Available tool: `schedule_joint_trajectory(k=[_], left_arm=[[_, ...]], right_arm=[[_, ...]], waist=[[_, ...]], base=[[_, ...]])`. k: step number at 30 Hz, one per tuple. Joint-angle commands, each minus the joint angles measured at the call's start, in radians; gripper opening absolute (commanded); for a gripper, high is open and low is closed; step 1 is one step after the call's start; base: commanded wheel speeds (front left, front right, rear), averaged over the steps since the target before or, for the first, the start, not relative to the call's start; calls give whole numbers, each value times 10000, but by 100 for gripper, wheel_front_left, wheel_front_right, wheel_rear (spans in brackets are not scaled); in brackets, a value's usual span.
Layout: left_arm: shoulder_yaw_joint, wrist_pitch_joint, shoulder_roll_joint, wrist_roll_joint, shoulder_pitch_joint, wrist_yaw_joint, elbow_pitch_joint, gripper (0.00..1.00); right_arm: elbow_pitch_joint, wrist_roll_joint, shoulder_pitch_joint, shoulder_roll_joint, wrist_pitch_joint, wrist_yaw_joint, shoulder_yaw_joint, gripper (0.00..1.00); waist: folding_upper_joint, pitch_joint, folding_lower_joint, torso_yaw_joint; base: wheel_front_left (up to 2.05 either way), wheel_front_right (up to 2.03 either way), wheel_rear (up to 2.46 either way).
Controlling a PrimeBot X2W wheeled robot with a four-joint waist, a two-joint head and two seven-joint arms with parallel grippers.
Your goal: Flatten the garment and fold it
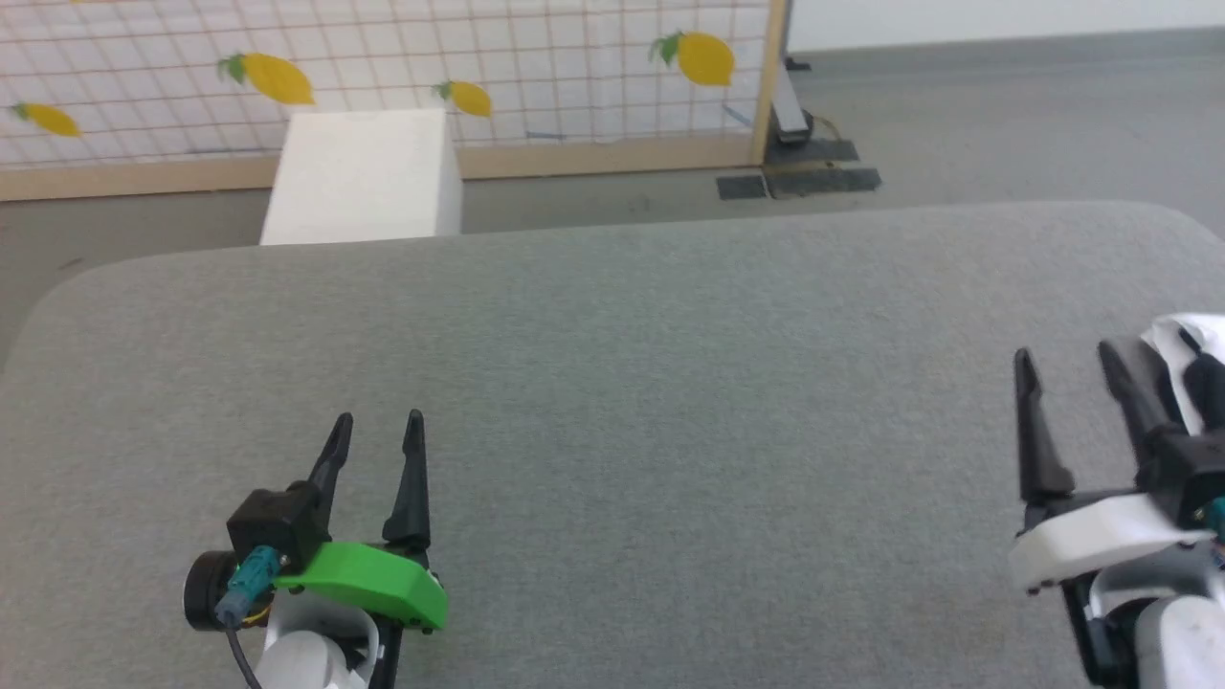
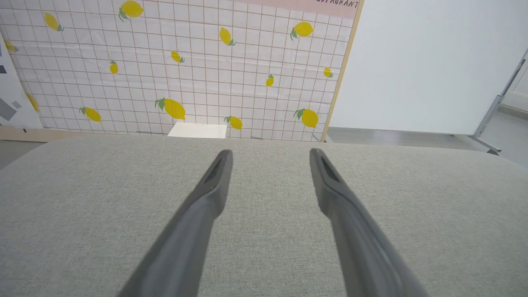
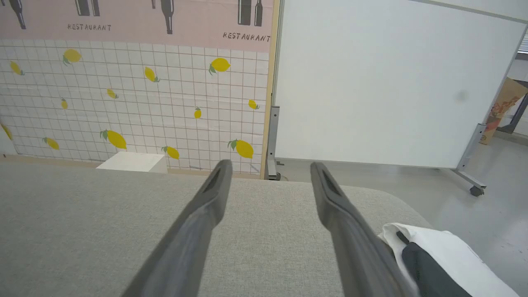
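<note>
The garment [image 1: 1191, 359] is a crumpled white bundle with a black part, lying at the right edge of the grey table [image 1: 612, 383]; much of it is cut off by the head view's edge. In the right wrist view the garment [image 3: 445, 255] sits just right of my right finger. My right gripper [image 1: 1067, 359] hovers open right beside it, nothing between its fingers. My left gripper [image 1: 378, 426] stands open over bare table at the lower left, far from the garment. Both sets of fingers [image 2: 206, 194] [image 3: 206, 198] are spread wide.
A white box [image 1: 364, 177] stands on the floor behind the table's far edge. Beyond it is a lemon-patterned grid panel [image 1: 383, 67] with a wooden frame, and a white board [image 3: 392, 82] on wheeled legs at the right.
</note>
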Motion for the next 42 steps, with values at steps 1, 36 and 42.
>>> schedule_joint_trajectory(k=[1,36,42], left_arm=[[-29,-35,-83,1,128,35,69,100],[-60,17,-246,91,562,68,155,0],[-53,58,-247,125,570,81,117,0]], right_arm=[[-58,6,253,121,-109,-19,104,100],[270,660,1632,382,-368,0,745,0],[261,648,1620,382,-345,0,752,0]], waist=[[0,-491,1,548],[0,-752,1,774],[0,-743,1,766]], base=[[0,0,0],[0,0,0],[0,0,0]])
